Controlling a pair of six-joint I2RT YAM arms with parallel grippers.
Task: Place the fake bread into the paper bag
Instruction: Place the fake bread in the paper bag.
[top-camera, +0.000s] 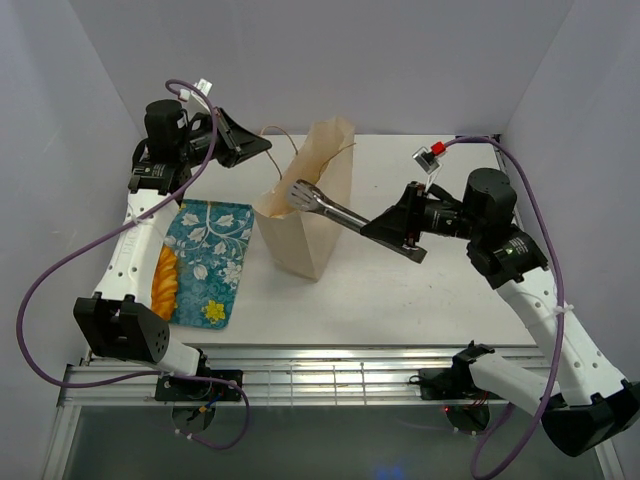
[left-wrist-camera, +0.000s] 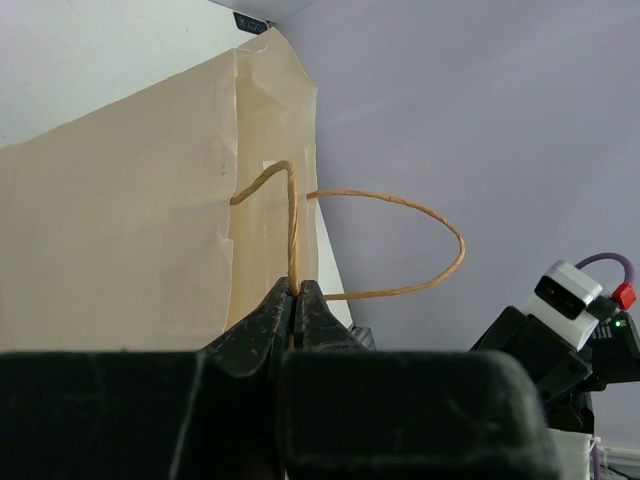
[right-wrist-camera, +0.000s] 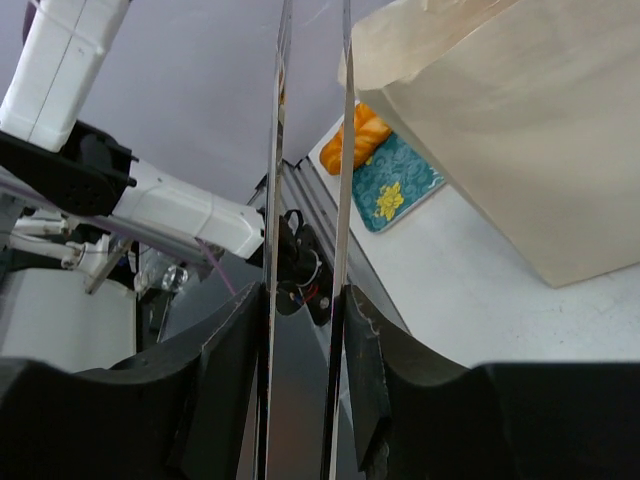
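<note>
**one loaf waits outside, the rest unseen**

a glossy orange-gold braided toy loaf (top-camera: 165, 280), ridged and plastic-smooth, lies along the left edge of a teal floral-patterned rectangular tray (top-camera: 215, 250), partly under the left arm and well apart from the bag's mouth. it is the only fake bread in view. whether other pieces already sit inside the pale tan kraft paper bag (top-camera: 300, 240) cannot be told, since its interior is hidden. the bag stands upright beside the tray, matte and creased, with pleated sides. the left gripper (left-wrist-camera: 297, 290) is pinched tight on one thin brown cord handle (left-wrist-camera: 293, 230), holding that side of the mouth up. the right gripper (right-wrist-camera: 305, 300) is clamped around long shiny metal tongs (top-camera: 335, 210), whose flat tips sit at the bag's rim and seem to carry nothing. by this showing, at least the braided loaf has yet to be lifted and dropped in.
</note>
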